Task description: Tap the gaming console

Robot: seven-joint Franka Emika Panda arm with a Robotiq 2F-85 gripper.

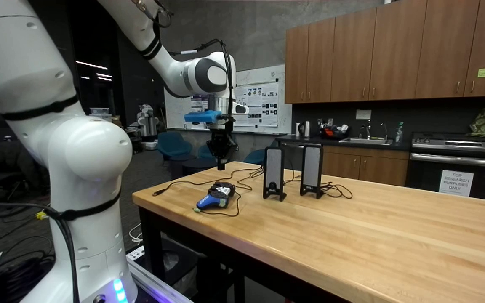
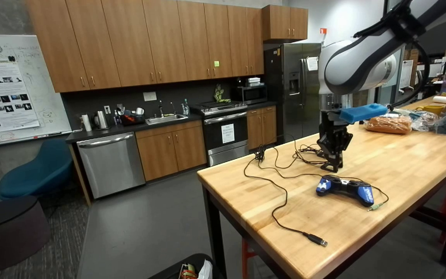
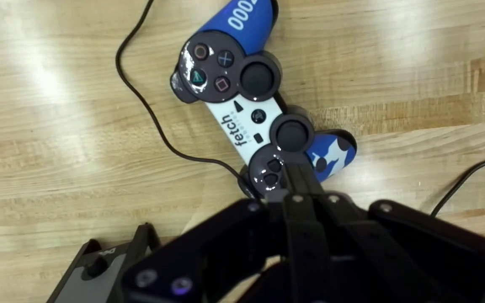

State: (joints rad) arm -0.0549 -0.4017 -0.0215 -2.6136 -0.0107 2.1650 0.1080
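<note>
Your black gripper (image 1: 221, 166), jaws together, hangs above the pale wooden table (image 1: 352, 235); below, offset hard to judge, lies the blue-and-black plastic game controller (image 3: 259, 114), long axis running up-left from the jaws in wrist view

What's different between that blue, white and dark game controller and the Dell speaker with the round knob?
Pose: the game controller lies flat and low; the Dell speaker stands upright and taller.
Colour: the controller mixes blue, white and dark parts; the speaker has a grey front framed in black.
Controls: the controller has several buttons and two thumbsticks; the speaker shows one front knob.
Both rest on the wooden table.
</note>
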